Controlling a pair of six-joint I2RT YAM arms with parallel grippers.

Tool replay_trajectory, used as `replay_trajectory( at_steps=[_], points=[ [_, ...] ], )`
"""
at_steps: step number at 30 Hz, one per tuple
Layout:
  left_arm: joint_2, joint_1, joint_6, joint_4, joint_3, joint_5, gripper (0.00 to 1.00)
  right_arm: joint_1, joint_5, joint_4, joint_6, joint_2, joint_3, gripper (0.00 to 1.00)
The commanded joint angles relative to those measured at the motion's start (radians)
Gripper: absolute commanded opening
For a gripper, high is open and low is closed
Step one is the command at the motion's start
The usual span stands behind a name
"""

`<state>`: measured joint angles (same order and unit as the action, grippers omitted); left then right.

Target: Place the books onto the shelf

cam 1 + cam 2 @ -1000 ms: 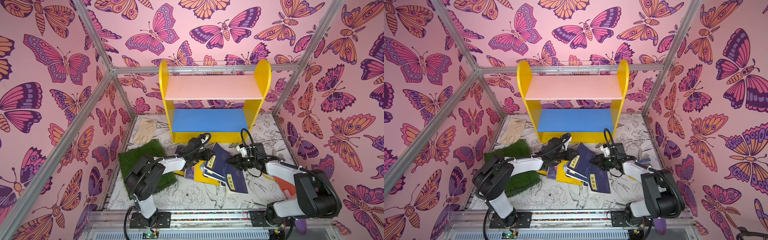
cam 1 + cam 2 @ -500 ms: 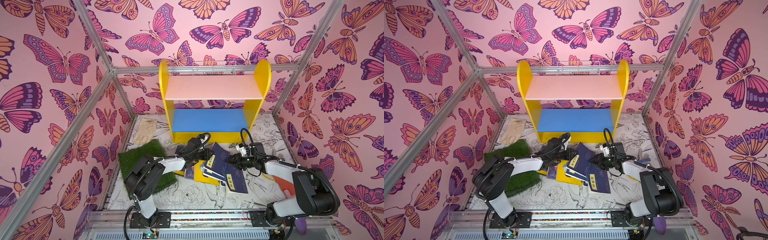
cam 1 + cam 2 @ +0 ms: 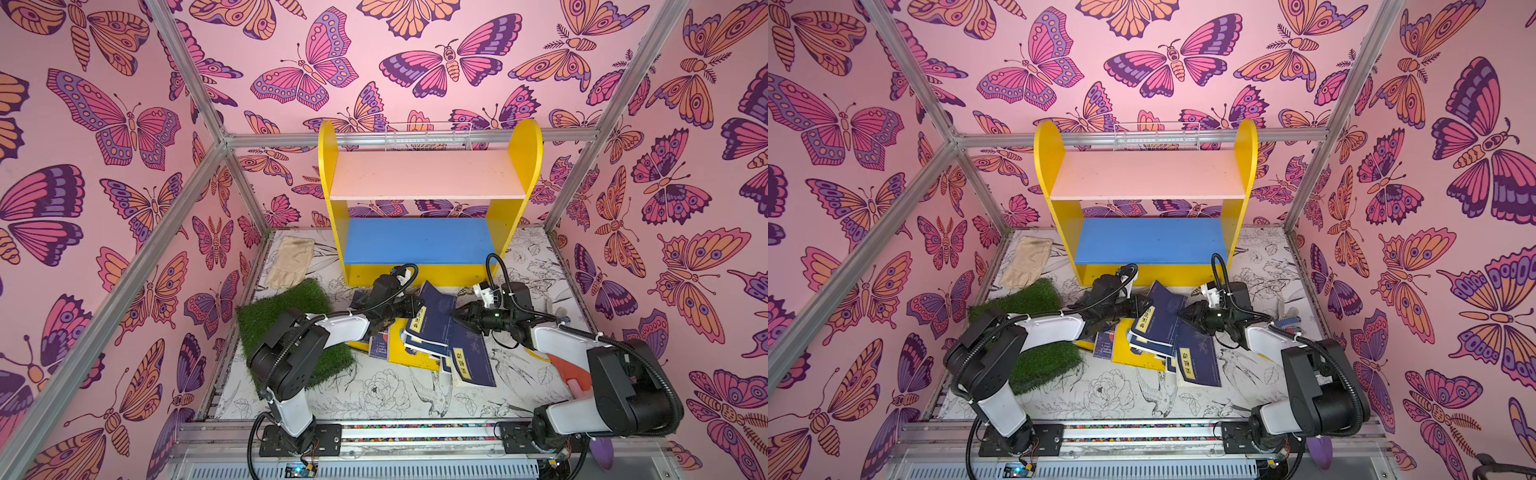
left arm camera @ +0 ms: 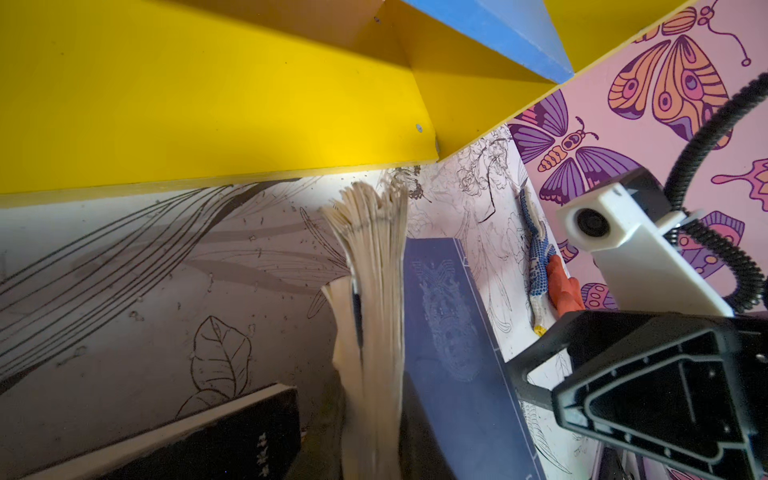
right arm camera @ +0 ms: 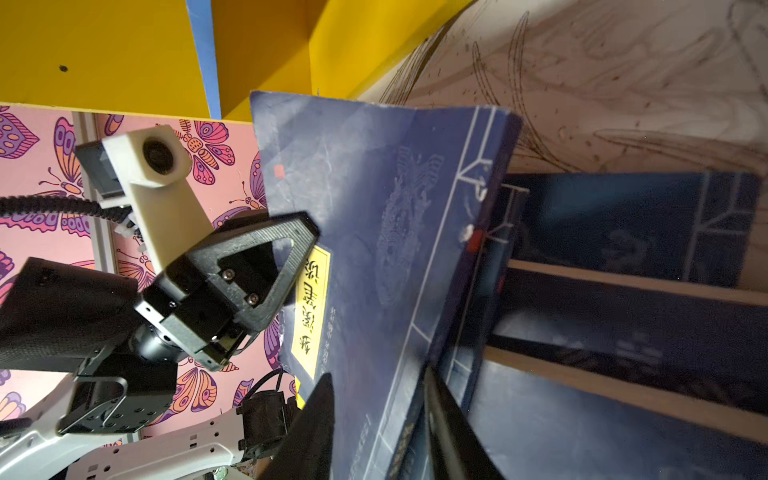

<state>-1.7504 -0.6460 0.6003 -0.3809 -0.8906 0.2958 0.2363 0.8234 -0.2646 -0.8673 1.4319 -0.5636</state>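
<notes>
Before the shelf [image 3: 457, 272], on the floor [image 3: 374, 395], the books [image 3: 471, 359] are heaped; one navy book [image 3: 438, 309] is held up on edge, pinched by the left gripper [image 3: 410, 311]. Its opposite edge is straddled by the right gripper [image 3: 458, 316] (whether clamped cannot be told).

A navy book [image 3: 436, 307], yellow label, tilted up in my left fingers [image 5: 299, 257]; more books [image 3: 469, 357] heaped before the yellow two-tier shelf [image 3: 428, 174].
</notes>
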Motion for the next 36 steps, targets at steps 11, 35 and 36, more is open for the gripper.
replay_trajectory(
  at_steps=[11, 35, 36],
  points=[
    [-0.033, -0.030, -0.045, 0.056, 0.048, 0.000, 0.00, 0.047, 0.117, -0.071, 0.000, 0.133, -0.034, 0.35],
    [0.017, -0.031, -0.071, -0.095, 0.143, 0.062, 0.00, 0.029, 0.041, -0.213, -0.075, 0.258, -0.055, 0.45],
    [0.017, -0.031, -0.073, -0.107, 0.146, 0.068, 0.00, 0.029, 0.043, -0.216, -0.076, 0.259, -0.060, 0.45]
  ],
)
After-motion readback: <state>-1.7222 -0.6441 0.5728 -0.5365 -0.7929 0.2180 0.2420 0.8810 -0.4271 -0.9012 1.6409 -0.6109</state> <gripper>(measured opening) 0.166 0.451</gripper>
